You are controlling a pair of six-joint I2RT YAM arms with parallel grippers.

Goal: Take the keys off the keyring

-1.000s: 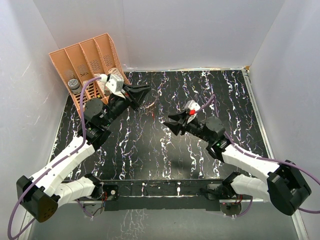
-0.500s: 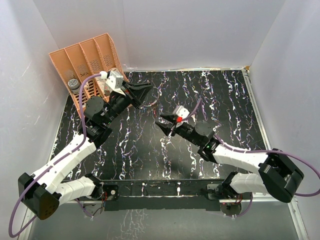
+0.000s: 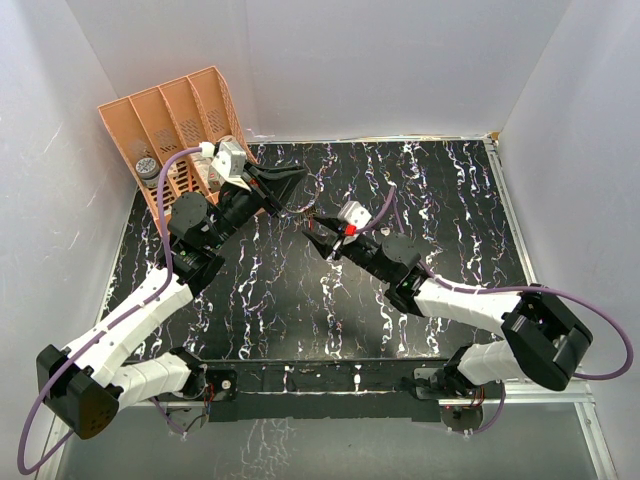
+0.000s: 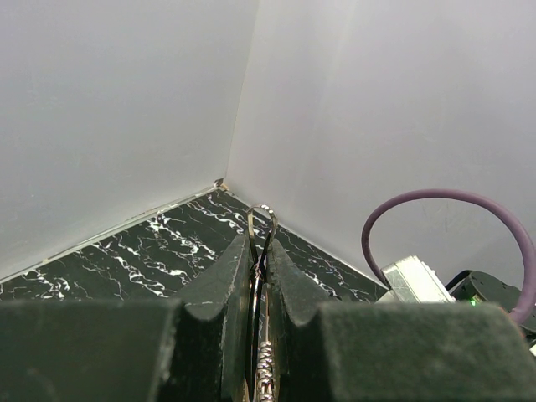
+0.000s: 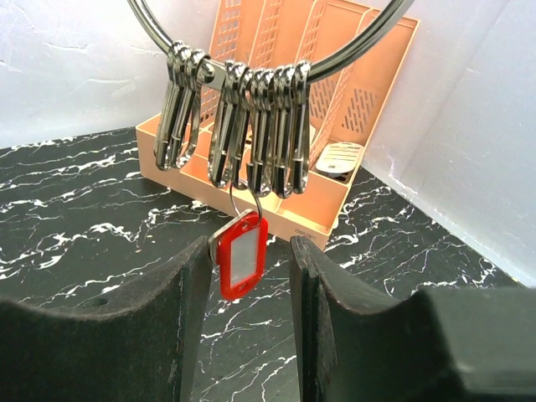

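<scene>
Now R pincer [image 5: 249, 251], jaws apart, sits nearer than 1 s ago, straddling red key [image 5: 241, 261] below keys [image 5: 280, 126] on keyring [image 5: 343, 52]; L pincer [image 4: 260, 251] clamps keyring aloft. Pull-off prob. next.

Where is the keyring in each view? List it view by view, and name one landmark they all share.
Top external: keyring sits left of centre toward the back, faint against the tabletop.
Left wrist: keyring is edge-on at lower centre, pinched between the left fingers.
Right wrist: keyring arcs across the top of the picture.
Shared landmark: the black marbled tabletop, visible in all three.
</scene>
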